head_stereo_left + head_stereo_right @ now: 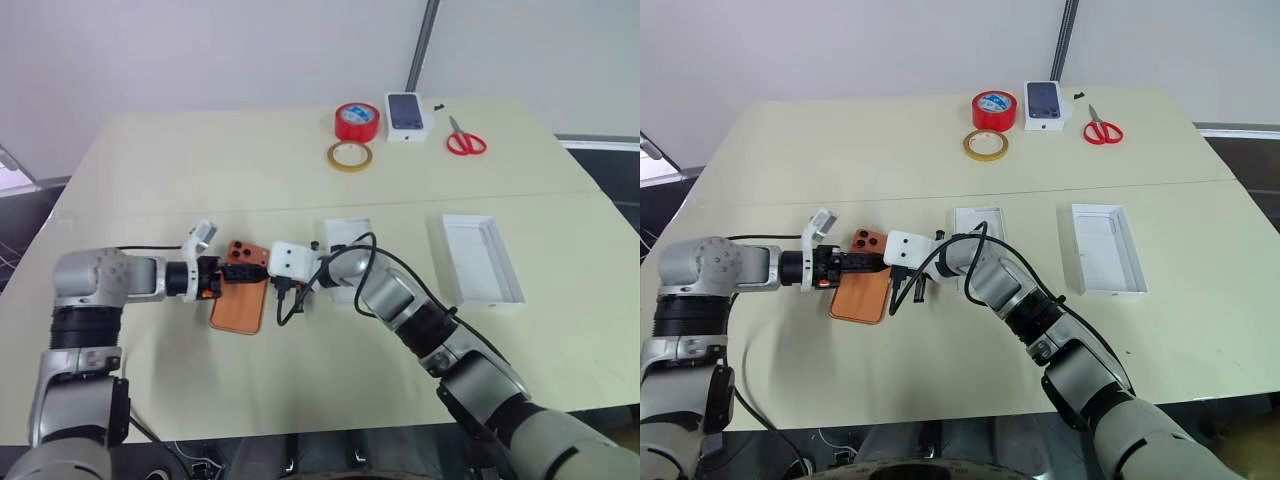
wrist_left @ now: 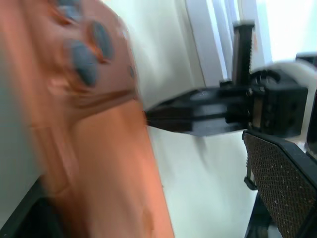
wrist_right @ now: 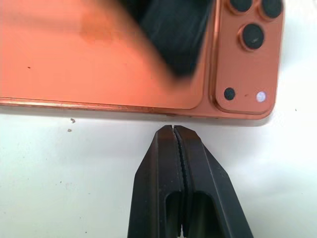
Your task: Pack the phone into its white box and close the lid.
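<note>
On the pale cream worktop (image 1: 790, 140), the left gripper (image 1: 852, 262) reaches in from the left edge, its black jaws spread wide over the far part of the flat orange smartphone (image 1: 862, 290). One finger lies above the phone's back, by the raised cluster of dark camera lenses; whether the jaws touch the phone cannot be told. The phone lies lens side up on the worktop, slightly askew, with its camera corner toward the far side.

Just to its right, the right gripper (image 3: 174, 130) comes in from the other side with its jaws pressed tightly together, holding nothing. In the right wrist view its closed tips sit right at the phone's long copper-coloured edge, near the lens cluster, apart by a thin gap or barely meeting it.

Further right, partly behind the right arm, stands the shallow white cardboard tray (image 1: 978, 222), open and upward-facing. Well apart to its right lies the shallow white rectangular cardboard lid (image 1: 1106, 250), hollow side up.

Along the far edge of the worktop rest a flat yellowish ring of tape (image 1: 985, 145), a red roll of tape (image 1: 995, 109), a small white carton printed with a dark phone (image 1: 1044, 104) and red-handled scissors (image 1: 1102, 128).
</note>
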{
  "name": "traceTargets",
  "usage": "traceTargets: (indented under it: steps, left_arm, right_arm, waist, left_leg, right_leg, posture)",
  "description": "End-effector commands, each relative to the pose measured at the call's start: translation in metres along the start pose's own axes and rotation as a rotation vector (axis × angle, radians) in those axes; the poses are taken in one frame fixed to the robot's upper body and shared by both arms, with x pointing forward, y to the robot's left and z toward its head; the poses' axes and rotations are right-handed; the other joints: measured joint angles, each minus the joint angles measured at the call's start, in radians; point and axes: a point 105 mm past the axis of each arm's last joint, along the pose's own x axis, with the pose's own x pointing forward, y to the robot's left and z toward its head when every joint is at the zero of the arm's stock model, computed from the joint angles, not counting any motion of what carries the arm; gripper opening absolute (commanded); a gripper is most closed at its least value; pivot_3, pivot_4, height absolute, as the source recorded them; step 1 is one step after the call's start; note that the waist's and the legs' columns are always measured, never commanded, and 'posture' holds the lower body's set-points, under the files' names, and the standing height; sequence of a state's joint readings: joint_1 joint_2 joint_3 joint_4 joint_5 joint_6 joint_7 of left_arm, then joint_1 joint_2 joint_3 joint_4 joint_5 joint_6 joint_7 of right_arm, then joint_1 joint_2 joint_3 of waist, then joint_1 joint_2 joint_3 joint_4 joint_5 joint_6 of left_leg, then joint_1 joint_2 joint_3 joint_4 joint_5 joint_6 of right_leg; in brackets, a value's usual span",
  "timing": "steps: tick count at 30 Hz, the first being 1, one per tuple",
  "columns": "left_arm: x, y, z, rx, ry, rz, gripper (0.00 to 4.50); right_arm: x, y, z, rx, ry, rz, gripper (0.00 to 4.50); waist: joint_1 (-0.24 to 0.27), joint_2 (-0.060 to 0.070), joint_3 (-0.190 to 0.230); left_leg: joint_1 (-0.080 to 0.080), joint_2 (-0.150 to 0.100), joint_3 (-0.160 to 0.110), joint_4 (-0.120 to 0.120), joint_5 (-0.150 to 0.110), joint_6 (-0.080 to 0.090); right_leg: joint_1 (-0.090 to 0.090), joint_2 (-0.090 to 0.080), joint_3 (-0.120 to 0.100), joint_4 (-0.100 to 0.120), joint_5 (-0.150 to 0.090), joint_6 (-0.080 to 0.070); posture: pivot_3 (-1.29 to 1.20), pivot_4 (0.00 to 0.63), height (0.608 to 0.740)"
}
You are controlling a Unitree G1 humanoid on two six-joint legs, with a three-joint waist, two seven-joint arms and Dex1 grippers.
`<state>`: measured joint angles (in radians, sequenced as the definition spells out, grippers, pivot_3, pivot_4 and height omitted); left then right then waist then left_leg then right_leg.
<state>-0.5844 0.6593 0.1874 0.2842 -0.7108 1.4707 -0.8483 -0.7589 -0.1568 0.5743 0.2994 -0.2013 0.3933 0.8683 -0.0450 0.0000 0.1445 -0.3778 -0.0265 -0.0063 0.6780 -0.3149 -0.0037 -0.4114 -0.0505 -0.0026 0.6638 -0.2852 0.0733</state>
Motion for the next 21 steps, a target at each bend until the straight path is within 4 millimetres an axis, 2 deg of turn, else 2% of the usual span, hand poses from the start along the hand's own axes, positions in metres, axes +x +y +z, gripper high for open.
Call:
traceTargets:
  steps: [1, 4, 6, 9, 12, 14, 15, 21]
  left_arm:
    - [-0.019, -0.007, 0.005, -0.016, -0.044, -0.055, 4.50]
    - [-0.023, -0.006, 0.004, -0.059, -0.067, -0.091, 4.50]
    - [-0.019, 0.001, -0.002, -0.064, -0.065, -0.074, 4.50]
    - [-0.009, 0.001, -0.007, -0.085, -0.061, -0.099, 4.50]
    - [-0.007, 0.002, -0.010, -0.097, -0.060, -0.112, 3.66]
    - [-0.007, 0.003, -0.011, -0.100, -0.060, -0.108, 2.65]
    - [-0.007, 0.004, -0.012, -0.097, -0.054, -0.100, 2.28]
    - [-0.012, 0.007, -0.012, -0.117, -0.065, -0.100, 2.28]
  right_arm:
    - [-0.001, -0.003, 0.001, -0.005, -0.001, -0.014, 0.04]
    - [-0.001, -0.004, 0.001, -0.007, -0.002, -0.015, 0.04]
    - [-0.001, -0.004, 0.002, -0.009, -0.006, -0.016, 0.04]
    - [-0.002, -0.006, 0.003, -0.015, -0.005, -0.019, 0.04]
    - [-0.002, -0.007, 0.004, -0.015, -0.008, -0.021, 0.00]
    - [-0.002, -0.007, 0.004, -0.016, -0.008, -0.021, 0.00]
    - [-0.003, -0.006, 0.004, -0.017, -0.009, -0.021, 0.00]
    - [-0.002, -0.005, 0.005, -0.021, -0.012, -0.017, 0.00]
  waist:
    - [0.000, 0.000, 0.000]
    - [0.002, -0.001, 0.001]
    - [0.002, -0.001, 0.001]
    - [0.003, -0.001, 0.001]
    - [0.002, -0.001, 0.001]
    - [0.002, -0.001, 0.001]
    - [0.002, -0.002, 0.001]
    - [0.001, -0.001, 0.001]
  left_leg:
    - [0.000, 0.000, 0.000, 0.000, 0.000, 0.000]
    - [0.000, 0.000, 0.000, 0.000, 0.000, 0.000]
    - [0.000, 0.000, 0.000, 0.000, 0.000, 0.000]
    - [0.000, 0.000, 0.000, 0.000, 0.000, 0.000]
    - [0.000, 0.000, 0.000, 0.000, 0.000, 0.000]
    - [-0.001, 0.000, 0.000, 0.000, 0.000, 0.000]
    - [-0.001, 0.000, 0.000, 0.000, 0.000, 0.000]
    - [-0.003, 0.000, 0.000, 0.000, 0.000, 0.000]
  right_leg:
    - [0.000, 0.000, 0.000, 0.000, 0.000, 0.000]
    - [0.000, 0.000, 0.000, 0.000, 0.000, 0.000]
    - [0.000, 0.000, 0.000, 0.000, 0.000, 0.000]
    - [0.000, -0.001, 0.000, -0.001, 0.000, 0.000]
    - [0.000, -0.001, 0.000, -0.001, 0.000, 0.000]
    - [0.000, -0.001, 0.000, -0.001, 0.000, 0.000]
    - [-0.001, -0.001, 0.000, -0.001, 0.000, 0.000]
    - [-0.002, -0.001, 0.000, -0.001, 0.000, 0.000]
  posture:
    - [0.00, 0.150, 0.740]
    - [0.00, 0.150, 0.740]
    - [0.00, 0.150, 0.740]
    - [0.00, 0.150, 0.740]
    - [0.00, 0.150, 0.740]
    - [0.00, 0.150, 0.740]
    - [0.00, 0.150, 0.740]
    - [0.00, 0.150, 0.740]
